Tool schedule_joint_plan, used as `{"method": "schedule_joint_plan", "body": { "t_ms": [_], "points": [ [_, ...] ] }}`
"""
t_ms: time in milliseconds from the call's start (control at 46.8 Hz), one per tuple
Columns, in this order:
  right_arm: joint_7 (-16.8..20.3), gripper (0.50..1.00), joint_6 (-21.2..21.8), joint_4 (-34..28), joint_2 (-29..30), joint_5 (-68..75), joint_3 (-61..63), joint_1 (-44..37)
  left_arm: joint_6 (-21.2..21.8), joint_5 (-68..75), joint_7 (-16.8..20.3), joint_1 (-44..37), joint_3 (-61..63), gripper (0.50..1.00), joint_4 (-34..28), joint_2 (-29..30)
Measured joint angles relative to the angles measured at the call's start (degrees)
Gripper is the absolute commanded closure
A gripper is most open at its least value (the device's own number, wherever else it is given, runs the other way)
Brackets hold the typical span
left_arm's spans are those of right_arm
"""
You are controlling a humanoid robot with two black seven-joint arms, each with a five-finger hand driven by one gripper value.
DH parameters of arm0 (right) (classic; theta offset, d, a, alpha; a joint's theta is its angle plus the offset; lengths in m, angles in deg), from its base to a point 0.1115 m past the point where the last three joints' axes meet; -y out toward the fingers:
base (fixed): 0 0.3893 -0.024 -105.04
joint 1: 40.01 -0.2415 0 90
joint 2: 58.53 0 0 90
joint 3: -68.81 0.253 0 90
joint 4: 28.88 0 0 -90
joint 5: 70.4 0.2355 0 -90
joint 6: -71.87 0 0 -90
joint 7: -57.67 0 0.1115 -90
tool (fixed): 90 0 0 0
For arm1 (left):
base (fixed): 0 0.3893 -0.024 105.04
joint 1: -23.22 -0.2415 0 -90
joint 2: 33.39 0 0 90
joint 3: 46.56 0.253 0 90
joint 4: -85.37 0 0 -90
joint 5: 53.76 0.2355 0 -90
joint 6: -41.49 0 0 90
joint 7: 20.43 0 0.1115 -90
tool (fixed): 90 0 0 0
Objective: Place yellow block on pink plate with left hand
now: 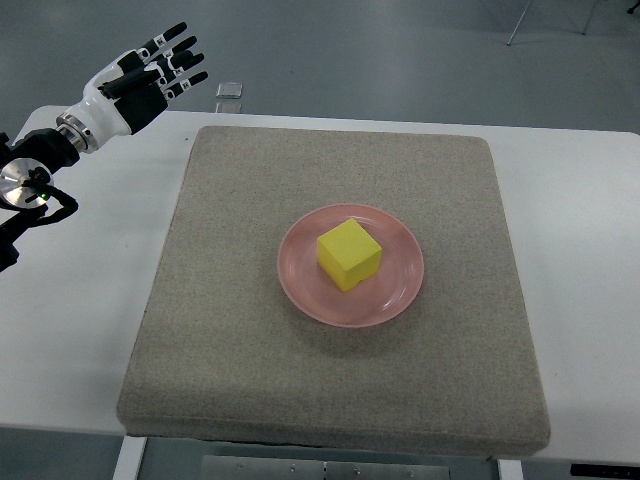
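Left hand (150, 75) is seen at the upper left of the frame, fingers spread, nothing held. Yellow block (349, 253) is seated on the pink plate (397, 293); placement appears complete, and only a retreat seems required.

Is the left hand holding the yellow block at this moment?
No, the yellow block sits on the pink plate, while the left hand is open far away.

A white worktop (90, 300) carries a large square grey-beige mat (230, 340) that covers most of its middle and leaves bare white strips at the left and right, and the mat's near edge reaches almost to the worktop's front edge.
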Motion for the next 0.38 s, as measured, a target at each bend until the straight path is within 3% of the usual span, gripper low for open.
{"method": "schedule_joint_plan", "body": {
  "t_ms": [384],
  "points": [
    [-0.4,0.576,-0.2,0.0,0.0,0.2,0.4,0.0,0.3,-3.2,-4.2,-1.2,-0.2,0.504,-0.2,0.0]
  ]
}}
